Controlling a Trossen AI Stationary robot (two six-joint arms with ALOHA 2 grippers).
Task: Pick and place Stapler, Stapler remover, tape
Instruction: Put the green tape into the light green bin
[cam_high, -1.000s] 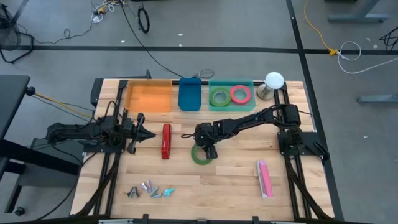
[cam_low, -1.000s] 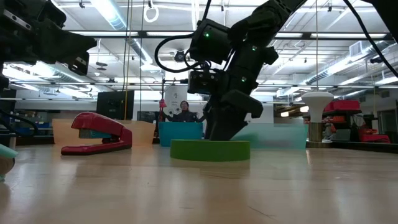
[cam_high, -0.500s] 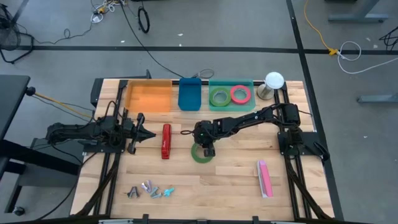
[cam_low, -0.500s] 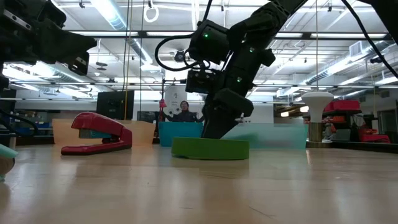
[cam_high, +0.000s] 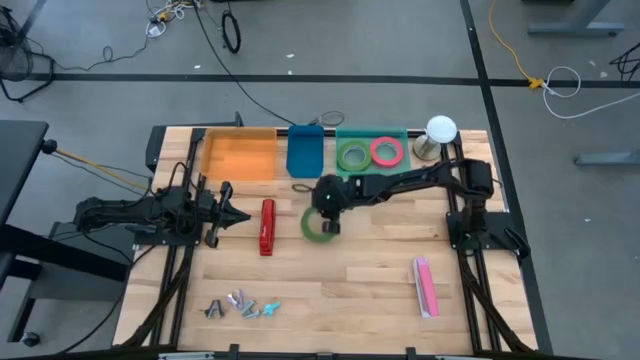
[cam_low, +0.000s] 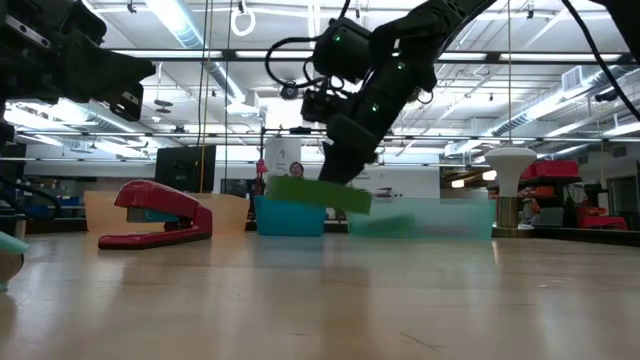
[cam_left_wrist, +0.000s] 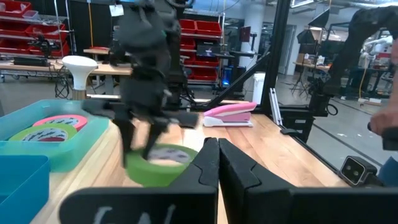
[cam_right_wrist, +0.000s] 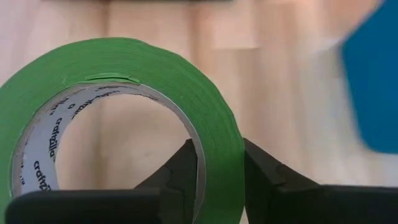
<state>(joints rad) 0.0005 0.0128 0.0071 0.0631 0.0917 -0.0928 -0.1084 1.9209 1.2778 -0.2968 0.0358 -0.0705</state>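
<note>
Carrying the second green tape roll (cam_high: 316, 224) clear of the table (cam_high: 380, 290), the right gripper (cam_high: 331, 225) is clamped across the ring's wall, one finger inside; the roll hangs tilted just beyond the red stapler (cam_high: 267, 227); next, I judge, it must travel to the teal tray (cam_high: 372, 132), where two rolls already lie, clearing the near rim; open wood lies between; the left gripper (cam_high: 228, 215) waits together beside the stapler.

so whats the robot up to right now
The right tool is shut on the wall of a green tape roll and holds it clear of the wooden table, near the teal bin with the two other rolls. The left tool waits shut beside the red stapler.
</note>
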